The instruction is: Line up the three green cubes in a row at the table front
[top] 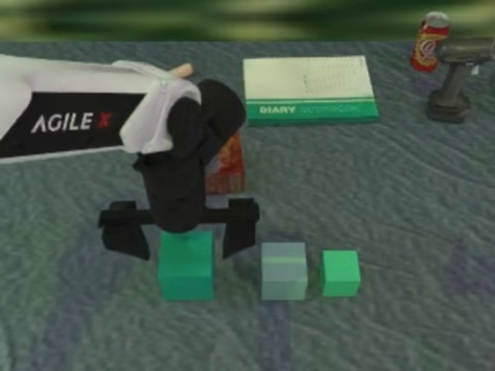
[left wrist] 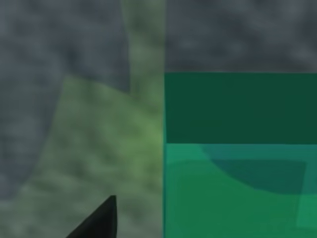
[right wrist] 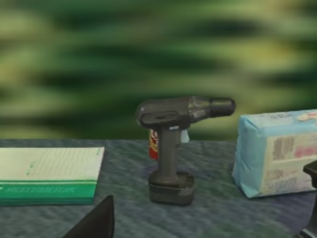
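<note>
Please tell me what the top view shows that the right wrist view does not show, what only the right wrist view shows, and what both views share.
Only the top view shows the three matte cubes in a row: the large teal-green cube, the pale mint cube and the small bright green cube. It also shows the left gripper open, above the teal-green cube, and the red-brown patterned block.

Only the right wrist view shows a pale blue wrapped packet.

Both show the dark grey power drill, the red can, the green-and-white diary book and the grey-blue table.
</note>
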You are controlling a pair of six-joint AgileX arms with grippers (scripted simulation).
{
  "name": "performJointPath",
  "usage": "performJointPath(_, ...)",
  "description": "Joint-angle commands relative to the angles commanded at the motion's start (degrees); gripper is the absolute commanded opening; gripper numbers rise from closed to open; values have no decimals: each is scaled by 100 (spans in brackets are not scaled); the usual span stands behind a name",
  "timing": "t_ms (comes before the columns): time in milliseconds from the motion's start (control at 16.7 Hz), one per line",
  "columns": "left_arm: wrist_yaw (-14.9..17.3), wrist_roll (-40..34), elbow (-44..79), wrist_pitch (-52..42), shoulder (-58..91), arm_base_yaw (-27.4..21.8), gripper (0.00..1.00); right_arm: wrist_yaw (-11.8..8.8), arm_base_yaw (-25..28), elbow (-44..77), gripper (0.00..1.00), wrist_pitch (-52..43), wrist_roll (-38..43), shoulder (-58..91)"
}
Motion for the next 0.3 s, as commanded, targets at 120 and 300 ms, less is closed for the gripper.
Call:
performJointPath(120, 0, -8, 239, -474, -185, 32, 100, 0, 0, 0, 100, 0, 0, 0)
performJointPath(300, -5, -3, 431, -785, -377, 63, 100, 0, 0, 0, 100, 0, 0, 0)
